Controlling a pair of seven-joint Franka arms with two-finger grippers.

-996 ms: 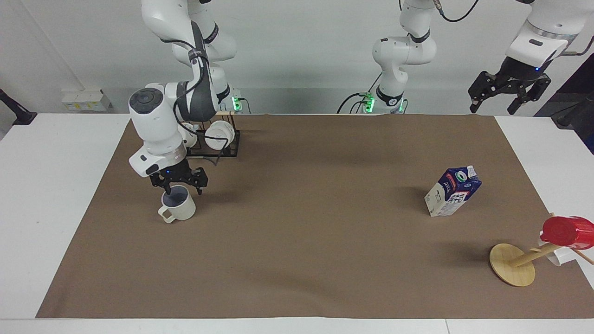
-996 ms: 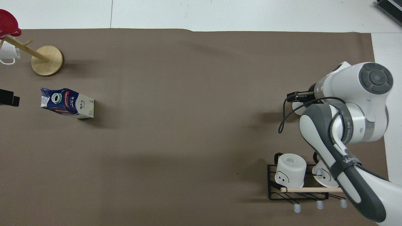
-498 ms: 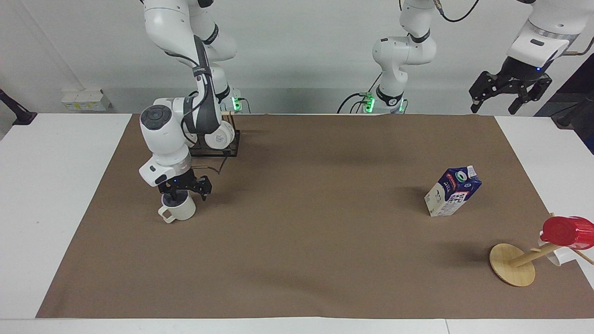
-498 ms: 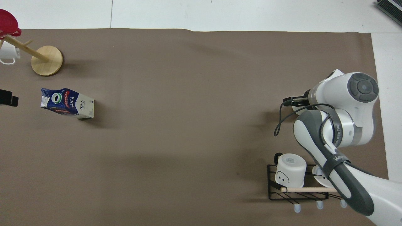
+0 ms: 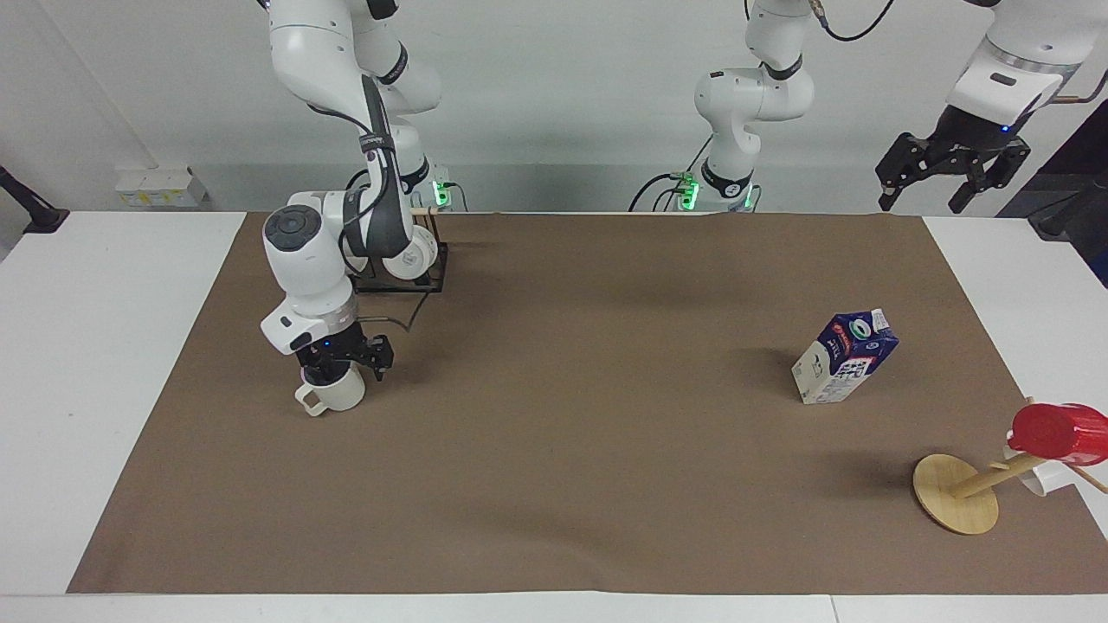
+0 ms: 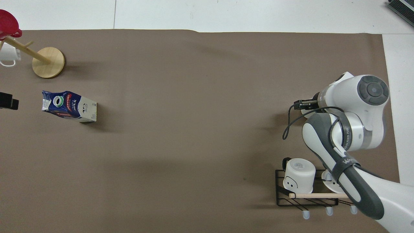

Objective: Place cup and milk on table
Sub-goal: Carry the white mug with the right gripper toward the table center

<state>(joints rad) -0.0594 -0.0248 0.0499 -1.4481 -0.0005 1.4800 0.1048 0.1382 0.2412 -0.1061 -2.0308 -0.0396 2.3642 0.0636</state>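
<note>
Since the earlier frame the right end effector has sunk onto the cup, one finger inside its rim; whether it grips, I cannot tell. The cup stands on the bench's brown mat, just farther from the robots than the wire rack. The milk stands near the left arm's end. The left end effector waits raised, fingers spread, holding nothing.

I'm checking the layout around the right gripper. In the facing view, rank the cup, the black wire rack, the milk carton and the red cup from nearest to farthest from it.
From the right gripper:
1. cup, directly under it.
2. black wire rack, nearer the robots.
3. milk carton, toward the left arm's end.
4. red cup, on the wooden stand at that end's edge.
</note>
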